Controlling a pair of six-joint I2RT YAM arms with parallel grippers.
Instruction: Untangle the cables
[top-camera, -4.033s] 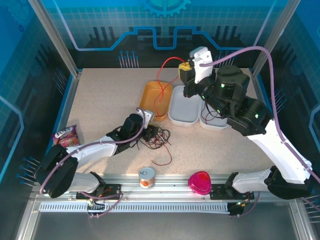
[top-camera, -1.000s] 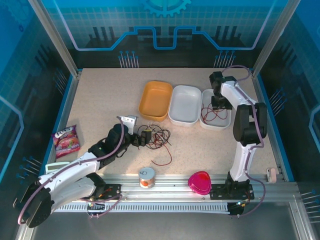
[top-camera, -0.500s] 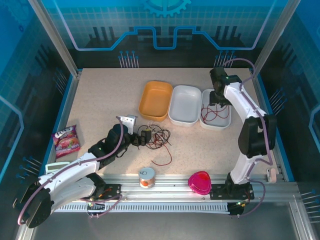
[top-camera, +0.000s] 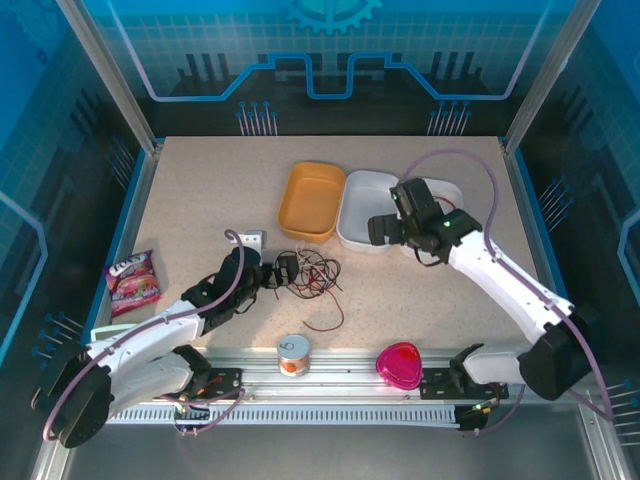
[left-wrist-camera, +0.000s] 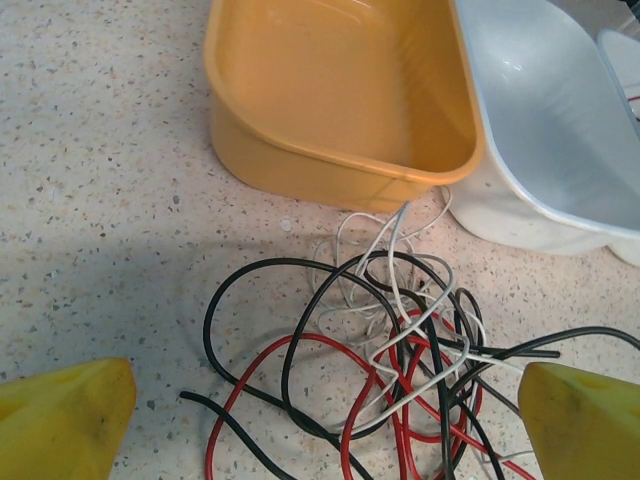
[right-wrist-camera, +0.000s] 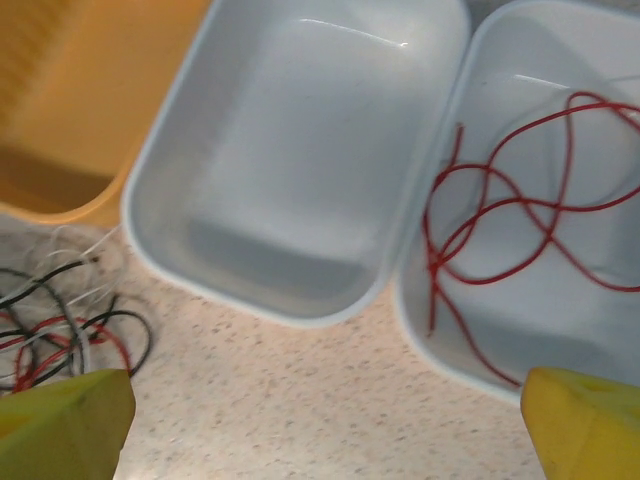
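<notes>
Tray count: three, set side by side at mid-far bench (top-camera: 200, 190). There is one orange tray (top-camera: 312, 200) on the left, one middle white tray (top-camera: 365, 212), and one right white tray (right-wrist-camera: 585, 320).

One red cable (right-wrist-camera: 487, 203) is seen lying in loose loops inside the right white tray.

The remaining cables (top-camera: 312, 273) are piled in one tangle on the bench, just near of the orange tray. Red, black and white strands are crossed over each other (left-wrist-camera: 400, 365). The exact strand count cannot be told. One red end is trailed out toward the near edge.

The left fingers (left-wrist-camera: 60, 415) are spread wide, one on each side of the tangle, with nothing gripped. Contact with the strands cannot be told.

The right fingers (right-wrist-camera: 62, 425) are also spread wide, held over the two white trays, with nothing between them.

Other items, one each: a snack packet (top-camera: 132, 280) at the left edge, a small can (top-camera: 293, 355) at the near edge, and a pink heart-shaped object (top-camera: 400, 363) to its right.
</notes>
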